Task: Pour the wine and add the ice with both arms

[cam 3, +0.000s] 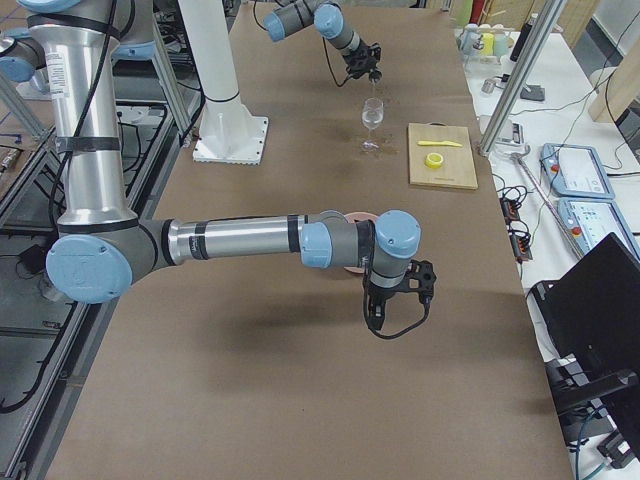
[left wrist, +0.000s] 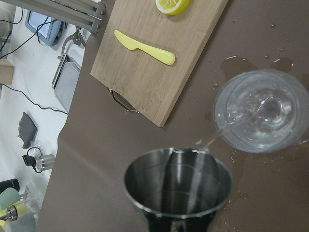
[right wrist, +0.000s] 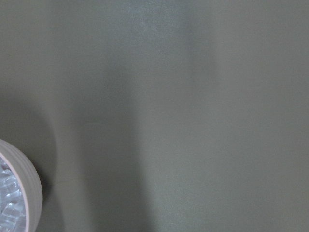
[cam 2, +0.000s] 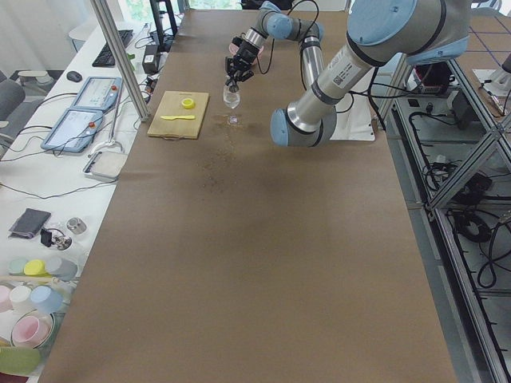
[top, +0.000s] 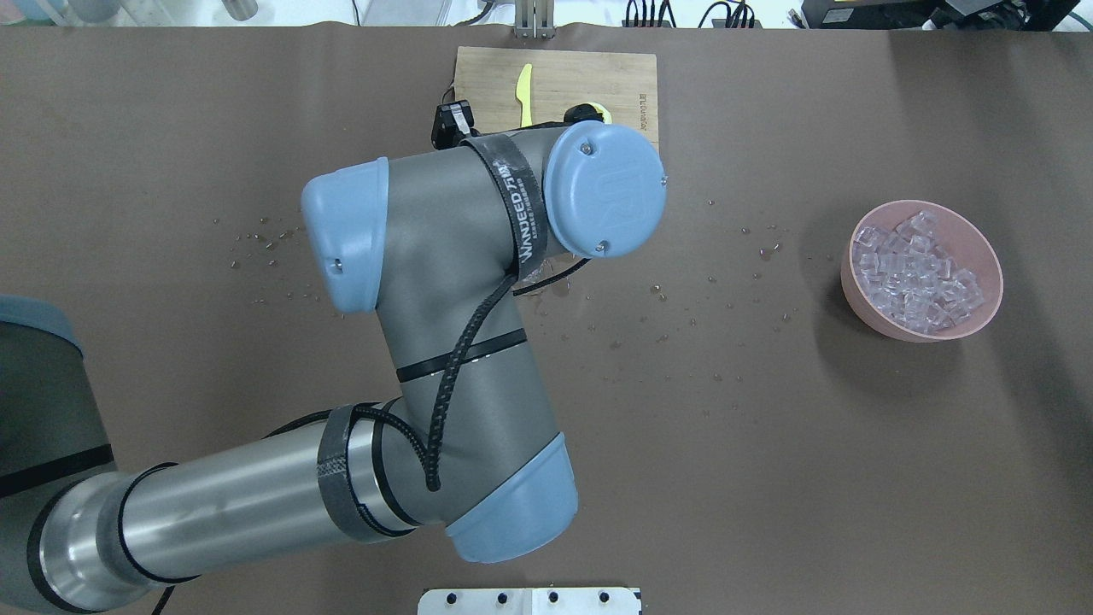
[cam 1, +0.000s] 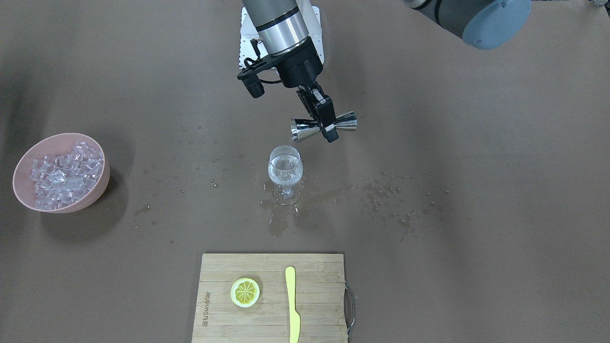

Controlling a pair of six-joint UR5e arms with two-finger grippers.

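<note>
Pink bowl (cam 1: 97, 190), at the far left of the front-facing view, holds the heaped ice (cam 1: 64, 174), well apart from the wine glass (cam 1: 286, 166). The right end effector (cam 3: 392, 298) hangs just beside this bowl, so the right arm (cam 3: 240, 238) is the nearer one for the ice; whether its jaws are open cannot be told. At centre the glass stands upright on a wet patch of the desk (cam 1: 429, 262), part-filled with clear wine (cam 1: 284, 175). Just above and to the right of its rim lies the steel jigger (cam 1: 305, 129), long axis close to horizontal, with its lowered mouth over the rim and a thin thread of wine running into the glass. The left end effector (cam 1: 329, 126) is clamped on the jigger's narrow waist. The pour probably depends on that mouth staying directly over the rim.
</note>
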